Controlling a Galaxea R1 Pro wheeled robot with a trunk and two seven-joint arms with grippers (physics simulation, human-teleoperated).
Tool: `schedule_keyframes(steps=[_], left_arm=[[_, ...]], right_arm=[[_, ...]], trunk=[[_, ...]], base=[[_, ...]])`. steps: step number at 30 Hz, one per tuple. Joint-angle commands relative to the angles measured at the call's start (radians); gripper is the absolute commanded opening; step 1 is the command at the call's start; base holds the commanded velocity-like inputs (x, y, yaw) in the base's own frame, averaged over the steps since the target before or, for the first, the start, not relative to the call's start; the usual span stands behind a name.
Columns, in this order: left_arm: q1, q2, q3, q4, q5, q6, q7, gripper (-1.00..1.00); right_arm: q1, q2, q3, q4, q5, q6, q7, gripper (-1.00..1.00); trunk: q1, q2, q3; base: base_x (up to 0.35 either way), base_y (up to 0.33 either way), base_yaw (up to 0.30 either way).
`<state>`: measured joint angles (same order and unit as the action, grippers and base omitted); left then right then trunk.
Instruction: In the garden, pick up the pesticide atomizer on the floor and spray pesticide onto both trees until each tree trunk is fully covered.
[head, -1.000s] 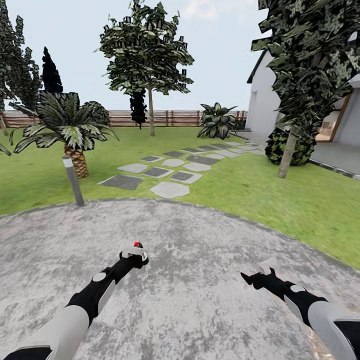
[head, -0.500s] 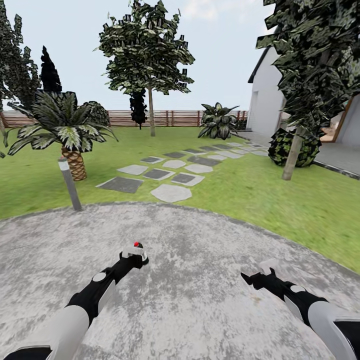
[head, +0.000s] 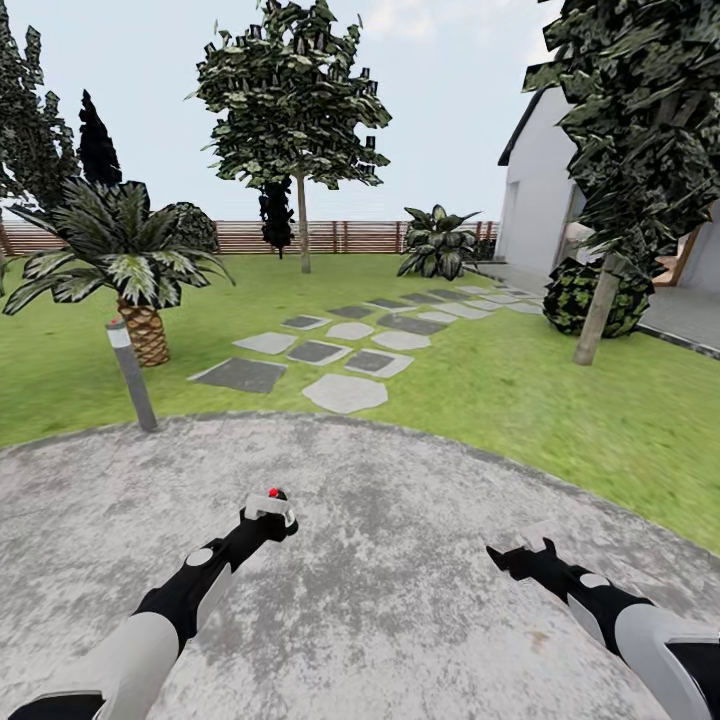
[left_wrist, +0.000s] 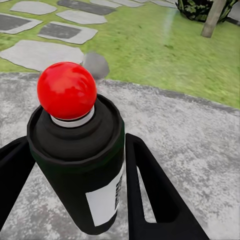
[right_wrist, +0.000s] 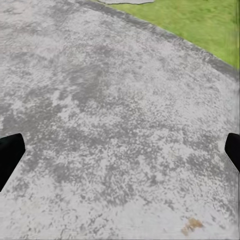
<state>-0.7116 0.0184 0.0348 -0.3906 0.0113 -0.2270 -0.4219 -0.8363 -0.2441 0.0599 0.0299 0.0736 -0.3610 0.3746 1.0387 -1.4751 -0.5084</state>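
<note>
Two arms reach out over a grey paved circle (head: 400, 600). At far left stands a grey bollard lamp (head: 131, 375) before a short palm (head: 130, 265). The left gripper (head: 270, 512) is clamped on the pesticide atomizer (left_wrist: 80, 155) (dark can, red knob on top). Beyond the stepping stones (head: 330, 350) stands a tall leafy tree (head: 302, 225) by the fence. The right gripper (head: 528, 552) hangs with fingers spread, holding nothing, and the nearer tree trunk (head: 598, 318) rises on the lawn at right.

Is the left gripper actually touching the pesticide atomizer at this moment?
Touching. In the left wrist view the left gripper has a dark finger pressed against each side of the pesticide atomizer, with no gap showing.
</note>
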Motion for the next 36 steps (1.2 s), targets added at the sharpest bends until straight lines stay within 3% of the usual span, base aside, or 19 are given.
schedule_keyframes(steps=[1,8,36], left_arm=[[0.0,0.0,0.0,0.002,0.001,0.0,0.001,-1.0],[0.0,-0.005,-0.001,0.011,0.001,0.0,0.002,-1.0],[0.0,-0.006,-0.001,0.012,0.001,0.0,0.002,-1.0]], right_arm=[[0.0,0.001,0.0,0.0,0.0,0.0,-0.007,1.0],[0.0,0.016,0.0,0.004,0.0,0.002,-0.08,1.0],[0.004,0.026,0.0,0.004,0.0,0.002,-0.122,1.0]], trunk=[[0.0,0.0,0.0],[0.0,0.0,0.0],[0.0,0.0,0.0]], base=[[0.345,0.09,0.0],[0.345,0.09,0.0],[0.345,0.092,0.0]])
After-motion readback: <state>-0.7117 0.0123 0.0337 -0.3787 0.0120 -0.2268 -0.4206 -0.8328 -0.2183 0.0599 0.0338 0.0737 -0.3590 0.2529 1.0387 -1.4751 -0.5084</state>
